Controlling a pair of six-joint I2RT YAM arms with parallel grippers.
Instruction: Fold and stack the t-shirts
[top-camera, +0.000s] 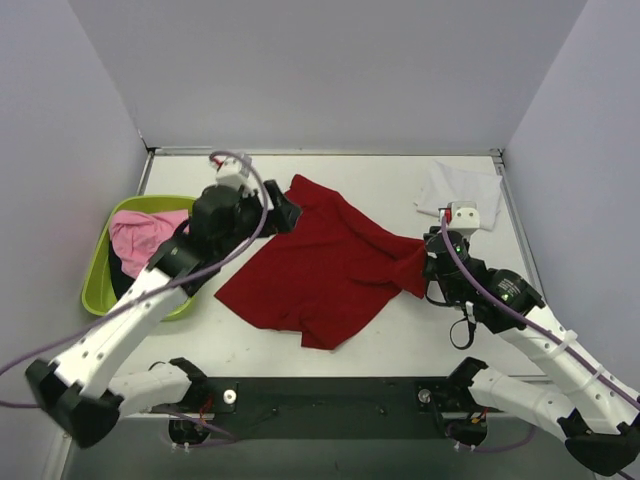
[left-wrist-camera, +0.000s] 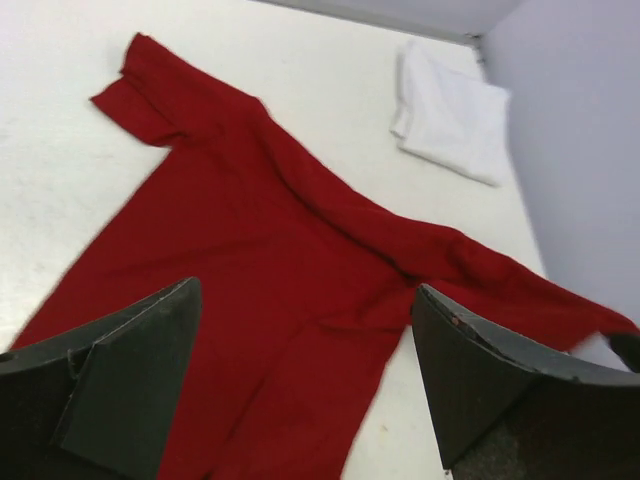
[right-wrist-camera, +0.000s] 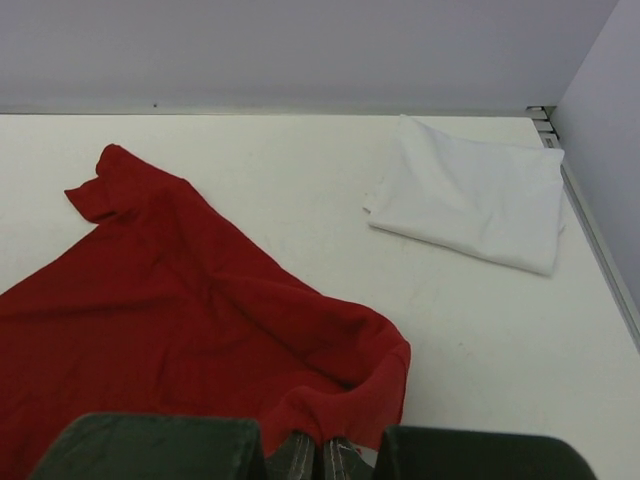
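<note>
Your deep red t-shirt (top-camera: 320, 270) is lying in the middle of the counter (top-camera: 400, 170), spread out but nowhere near tidy. It's plain matte cloth with no print that I can see. From the top view it makes a skewed, lopsided patch. One short sleeve points toward the far left, and the near edge runs at a slant toward the arm bases. A long soft ridge of cloth runs diagonally across it from that far sleeve to the right-hand corner, and the corner is gathered into a bunch.

That bunched corner is where your right end effector (top-camera: 425, 262) is. Its fingers are pressed together and clamped on the red fabric, with the cloth puckered right at the tips in the right wrist view.

Your left end effector (top-camera: 285, 212) is in the air, well above the shirt's left side. Its fingers are spread wide apart with nothing between them.

The white t-shirt (top-camera: 462, 188) sits folded into a flat rectangle in the far right corner, well apart from the red one. The pink t-shirt (top-camera: 145, 235) is crumpled in the lime-green tub (top-camera: 98, 285) on the left, with the black t-shirt (top-camera: 120, 275) tucked in beside it. I can't make out much of the black one.
</note>
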